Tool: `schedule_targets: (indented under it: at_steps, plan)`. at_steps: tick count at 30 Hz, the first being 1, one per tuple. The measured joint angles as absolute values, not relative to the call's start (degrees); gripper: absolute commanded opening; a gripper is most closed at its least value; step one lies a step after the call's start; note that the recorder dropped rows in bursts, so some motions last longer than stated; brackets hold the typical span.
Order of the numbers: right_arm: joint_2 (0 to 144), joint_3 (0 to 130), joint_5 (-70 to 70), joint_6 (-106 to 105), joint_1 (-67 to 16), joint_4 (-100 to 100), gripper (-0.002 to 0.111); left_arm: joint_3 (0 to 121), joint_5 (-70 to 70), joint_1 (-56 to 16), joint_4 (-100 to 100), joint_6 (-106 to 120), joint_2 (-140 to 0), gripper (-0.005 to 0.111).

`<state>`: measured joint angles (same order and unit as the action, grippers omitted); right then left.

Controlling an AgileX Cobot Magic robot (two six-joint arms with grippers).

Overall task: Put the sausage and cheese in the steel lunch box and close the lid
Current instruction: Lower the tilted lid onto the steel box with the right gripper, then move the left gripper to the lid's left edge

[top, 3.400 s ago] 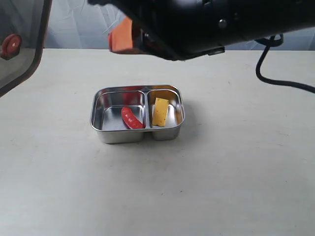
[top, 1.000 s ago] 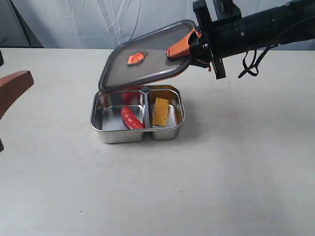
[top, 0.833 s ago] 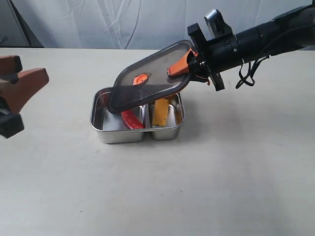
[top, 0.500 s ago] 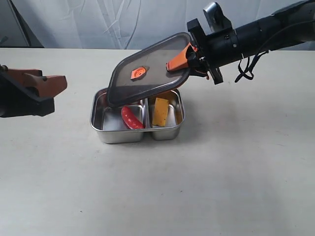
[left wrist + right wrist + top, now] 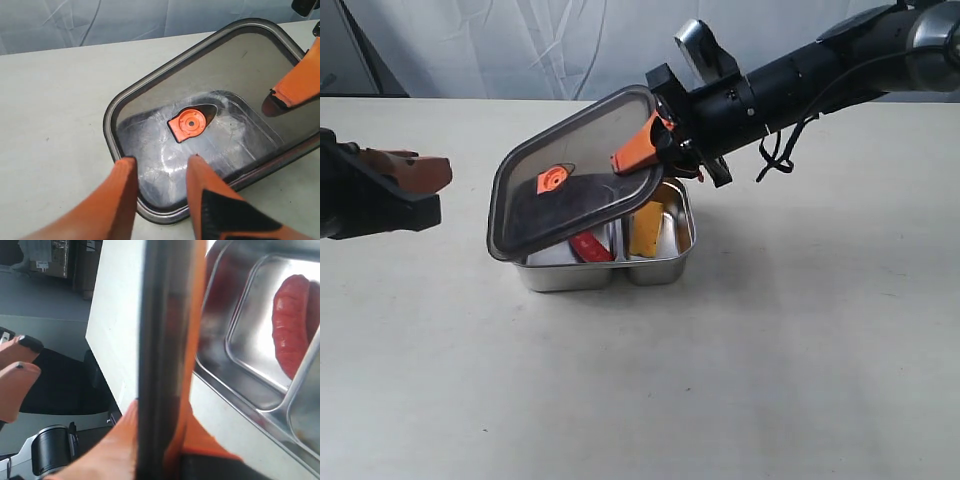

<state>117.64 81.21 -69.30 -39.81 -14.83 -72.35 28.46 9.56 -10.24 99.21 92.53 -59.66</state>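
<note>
Stainless-steel lunch box [image 5: 660, 268], the shiny rectangular two-compartment one: where's it sitting and what's in it? — tobi

It's on the cream tabletop [image 5: 740, 380], roughly mid-table. The small red ridged sausage [image 5: 588, 246] lies in the left compartment, half hidden. The yellow-orange cheese wedge [image 5: 645, 228] stands tilted in the right one, close to the divider. — mara

What's hiding the sausage? — tobi

That's the dark smoky see-through rectangular lid [image 5: 585, 175], with a small orange tab [image 5: 552, 181] in its middle, slanted over the box. Its low corner is down at the box's near-left end, and I can't tell if it touches the rim. The high edge is up at the far right. The left compartment is mostly covered and the right one is open to view. — mara

Who's holding it? — tobi

The right gripper [image 5: 625, 162] reaches in from the far right, its orange fingers [image 5: 120, 450] pinched onto the lid's raised edge. Its wrist view shows the lid edge-on between them. The left gripper [image 5: 432, 182] hangs off to the left, well apart from the box. Its wrist view shows two orange fingers [image 5: 120, 200] spread with nothing between them, pointing at the lid. There's a pale wrinkled curtain [image 5: 520, 40] at the very back. — mara
</note>
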Motion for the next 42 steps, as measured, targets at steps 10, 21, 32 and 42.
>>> schedule_targets:
  at_steps: [10, 21, 32, 42]
  plan:
    - [121.2, 81.5, -69.8, -40.1, -14.4, -72.3, -0.001, 28.5, 14.3, -10.2, 99.2, 93.4, -59.7, 0.032]
    - [121.6, 81.5, -70.3, -40.1, -13.7, -71.7, -0.001, 28.5, 15.7, -10.2, 99.0, 93.8, -66.7, 0.032]
    - [121.6, 81.5, -70.1, -40.0, -12.2, -75.2, -0.001, 28.5, 17.5, -10.2, 99.0, 95.3, -70.5, 0.032]
    - [121.6, 81.5, -69.9, -40.0, -12.2, -81.3, -0.001, 28.5, 17.5, -10.2, 99.1, 96.3, -70.5, 0.031]
